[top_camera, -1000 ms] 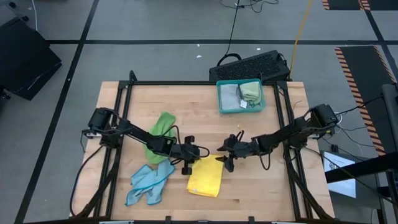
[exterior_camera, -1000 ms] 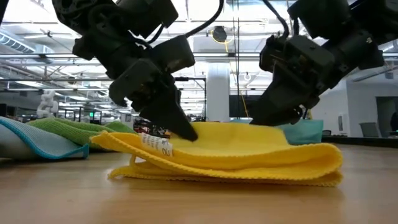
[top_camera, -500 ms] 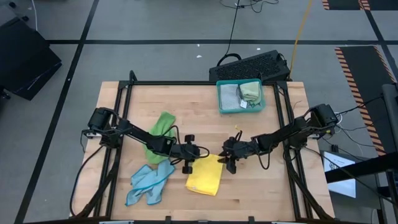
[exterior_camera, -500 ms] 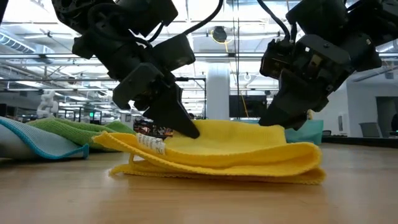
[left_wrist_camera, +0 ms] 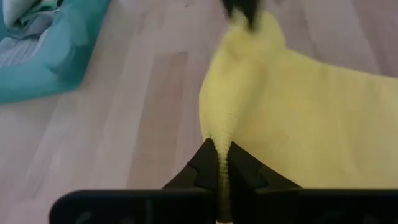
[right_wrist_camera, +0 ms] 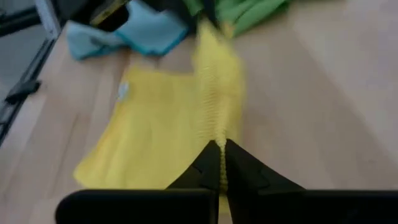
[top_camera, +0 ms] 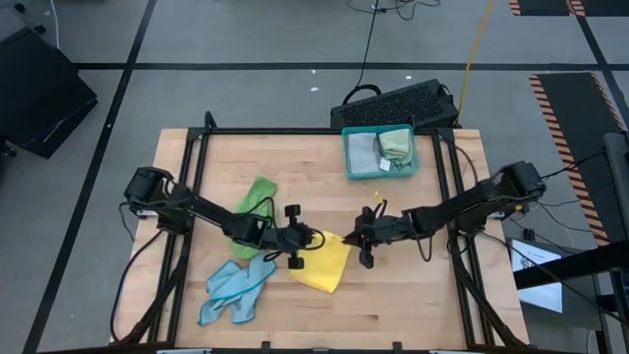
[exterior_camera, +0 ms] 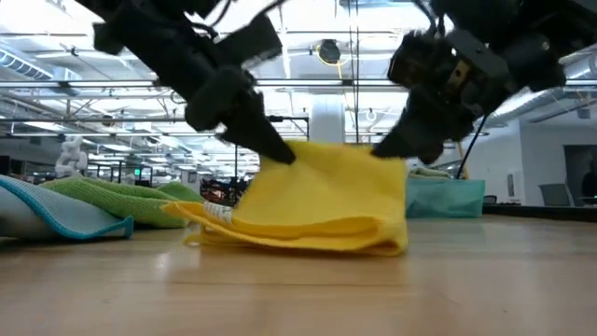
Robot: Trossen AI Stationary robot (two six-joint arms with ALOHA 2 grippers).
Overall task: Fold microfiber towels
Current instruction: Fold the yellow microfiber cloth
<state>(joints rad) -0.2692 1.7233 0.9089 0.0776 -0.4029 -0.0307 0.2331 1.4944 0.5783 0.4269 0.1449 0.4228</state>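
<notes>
Sagging between two grips, the yellow towel (top_camera: 322, 264) is a bright, ribbed cloth folded double, its upper edge lifted and its fold resting on the table (top_camera: 413, 295) near the front middle. The raised edge runs left to right, stretched between the grippers. The left gripper (top_camera: 316, 237) and right gripper (top_camera: 354, 236) are each clamped on one upper corner.

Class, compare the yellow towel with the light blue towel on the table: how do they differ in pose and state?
The yellow towel is pinched along its upper edge by the left gripper and right gripper, partly lifted; the light blue towel lies untouched. The yellow towel is folded over in layers; the light blue towel is crumpled and spread out. Both rest on the wooden table.
</notes>
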